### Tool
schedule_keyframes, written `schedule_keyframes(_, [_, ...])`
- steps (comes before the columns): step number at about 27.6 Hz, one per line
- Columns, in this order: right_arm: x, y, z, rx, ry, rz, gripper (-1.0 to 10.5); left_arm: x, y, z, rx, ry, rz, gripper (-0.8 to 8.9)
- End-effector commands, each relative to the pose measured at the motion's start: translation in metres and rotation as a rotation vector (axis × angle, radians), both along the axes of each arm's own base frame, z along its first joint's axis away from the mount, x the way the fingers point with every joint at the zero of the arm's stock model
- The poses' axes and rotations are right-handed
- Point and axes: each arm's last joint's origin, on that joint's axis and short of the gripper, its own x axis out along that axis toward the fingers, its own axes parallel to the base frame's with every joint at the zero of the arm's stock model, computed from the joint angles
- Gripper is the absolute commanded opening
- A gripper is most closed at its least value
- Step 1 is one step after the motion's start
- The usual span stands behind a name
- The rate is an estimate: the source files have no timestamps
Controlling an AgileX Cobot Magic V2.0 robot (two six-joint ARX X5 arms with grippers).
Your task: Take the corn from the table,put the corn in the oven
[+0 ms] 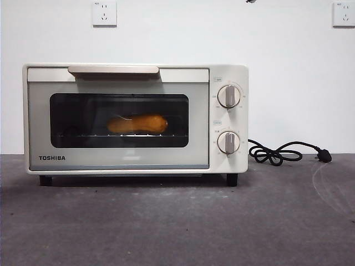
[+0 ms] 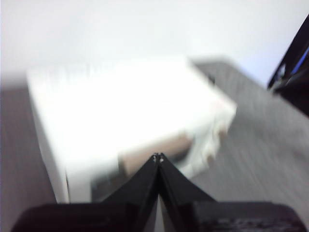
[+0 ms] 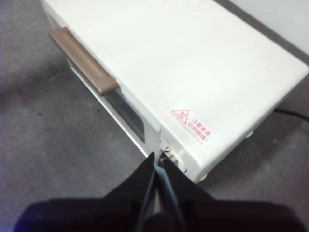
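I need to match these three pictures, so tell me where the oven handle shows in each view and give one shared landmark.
Front view: the handle runs along the top of the shut door, above the window.
Left wrist view: blurred; a brownish bar just beyond the shut left gripper is probably it.
Right wrist view: a brown bar on the door's upper edge.
Shared landmark: the oven and its knobs.
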Motion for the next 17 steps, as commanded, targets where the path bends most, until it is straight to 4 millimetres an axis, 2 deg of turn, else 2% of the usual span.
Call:
schedule_keyframes(1, [0.002,0.001,0.000,-0.003,-0.007,-0.008,0.0,-0.011,-0.002,0.012,0.021,-0.215,-0.007,-0.04])
schedule_keyframes(4, [0.003,0.001,0.000,-0.001,-0.014,-0.009,0.0,-0.019,-0.003,0.013,0.020,-0.394,-0.024,-0.04])
schedule_keyframes(7, [0.003,0.001,0.000,-0.001,-0.018,-0.010,0.0,-0.022,-0.004,-0.001,0.018,-0.543,-0.032,-0.04])
schedule_keyframes(13, [0.003,0.001,0.000,-0.001,-0.018,-0.010,0.0,-0.025,-0.004,-0.051,0.019,-0.790,-0.029,-0.04])
schedule_keyframes(17, [0.003,0.001,0.000,-0.001,-0.018,-0.010,0.0,-0.028,-0.003,-0.084,0.011,-0.883,0.009,-0.04])
